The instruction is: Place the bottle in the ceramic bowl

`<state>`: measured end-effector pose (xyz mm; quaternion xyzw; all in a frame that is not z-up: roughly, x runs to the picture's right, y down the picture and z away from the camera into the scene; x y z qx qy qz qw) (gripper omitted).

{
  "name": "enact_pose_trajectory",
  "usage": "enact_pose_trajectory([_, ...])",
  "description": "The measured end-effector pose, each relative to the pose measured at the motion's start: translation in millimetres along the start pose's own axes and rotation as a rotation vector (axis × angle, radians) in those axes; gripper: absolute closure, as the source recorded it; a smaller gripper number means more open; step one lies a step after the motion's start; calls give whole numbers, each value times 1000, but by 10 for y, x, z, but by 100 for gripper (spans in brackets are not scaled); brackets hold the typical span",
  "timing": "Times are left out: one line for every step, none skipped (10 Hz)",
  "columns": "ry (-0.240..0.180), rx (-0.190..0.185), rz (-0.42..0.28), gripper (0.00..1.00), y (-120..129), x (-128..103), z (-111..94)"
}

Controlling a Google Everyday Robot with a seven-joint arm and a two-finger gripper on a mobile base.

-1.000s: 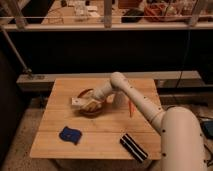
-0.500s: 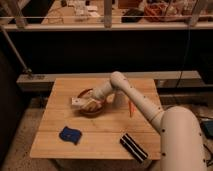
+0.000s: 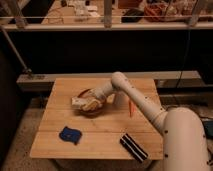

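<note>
A brown ceramic bowl (image 3: 95, 111) sits on the wooden table (image 3: 100, 135), left of centre. A pale bottle (image 3: 80, 101) lies across the bowl's left rim, sticking out to the left. My gripper (image 3: 93, 99) is over the bowl, at the bottle's right end. The white arm reaches in from the lower right across the table.
A blue cloth (image 3: 70, 134) lies at the front left of the table. A black-and-white striped object (image 3: 133, 147) lies at the front right. An orange pen-like item (image 3: 131, 107) lies right of the bowl. A dark railing and shelves stand behind the table.
</note>
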<state>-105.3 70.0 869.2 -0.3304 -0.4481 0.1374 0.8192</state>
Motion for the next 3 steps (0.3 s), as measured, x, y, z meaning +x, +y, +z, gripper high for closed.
enact_pose_trajectory([1, 5, -1, 20, -5, -2, -6])
enact_pose_trajectory([0, 11, -3, 20, -12, -11, -25])
enact_pose_trajectory([-4, 17, -7, 20, -16, -20, -51])
